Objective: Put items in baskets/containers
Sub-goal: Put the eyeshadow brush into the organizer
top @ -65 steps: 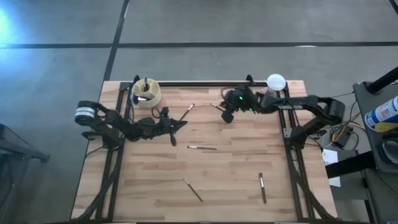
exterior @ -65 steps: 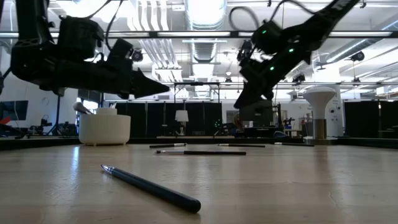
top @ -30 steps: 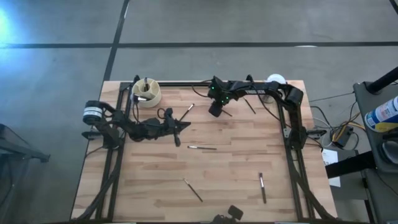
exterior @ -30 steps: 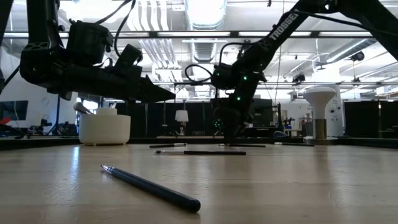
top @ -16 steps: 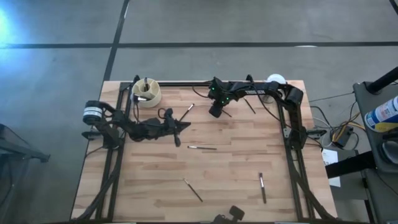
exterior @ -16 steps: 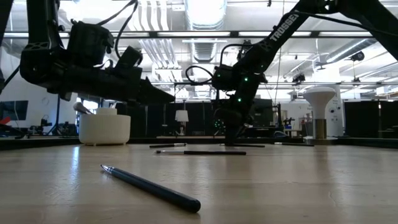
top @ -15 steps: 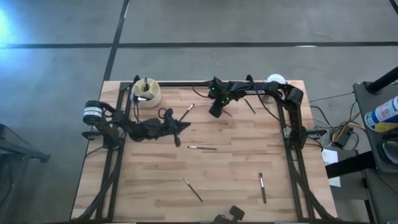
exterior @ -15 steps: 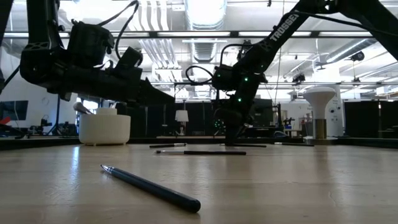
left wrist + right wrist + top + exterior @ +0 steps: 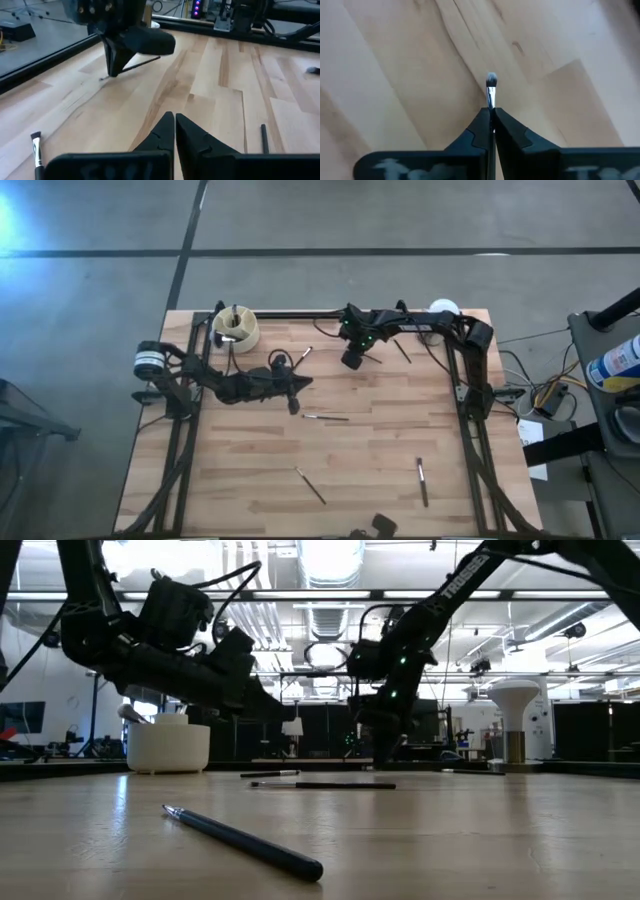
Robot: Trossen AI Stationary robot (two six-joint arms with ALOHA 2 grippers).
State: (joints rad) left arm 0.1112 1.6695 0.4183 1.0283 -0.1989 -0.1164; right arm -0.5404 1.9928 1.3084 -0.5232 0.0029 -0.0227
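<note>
My right gripper (image 9: 352,362) stands over the table's far middle, shut on a thin brush (image 9: 491,92) with a small grey bristle head. My left gripper (image 9: 303,383) hovers shut and empty left of the table's centre, pointing toward the right edge. The cream cup (image 9: 236,329) stands at the far left corner with brushes sticking up from it. Loose brushes lie flat on the wood: one just beyond my left gripper (image 9: 303,358), one at the centre (image 9: 325,417), one to the right of my right gripper (image 9: 402,350), and two near the front (image 9: 310,485) (image 9: 422,480). My right gripper pinches the brush between its two fingertips, just behind the metal ferrule (image 9: 491,104). The fingers come steeply from above. The bristle head (image 9: 491,77) sticks out past the tips. Seen in the left wrist view, the brush (image 9: 140,62) sits tilted, its low end close to the wood.
A white dome on a metal stand (image 9: 444,310) sits at the far right corner. Black frame rails run along the table's left (image 9: 185,450) and right (image 9: 470,450) sides. A dark brush (image 9: 245,842) lies close in front of the low camera.
My right gripper has shut on the brush at the far middle of the table and holds it just off the wood. My left gripper has moved a little toward the table's right edge and tipped its nose downward, staying shut.
</note>
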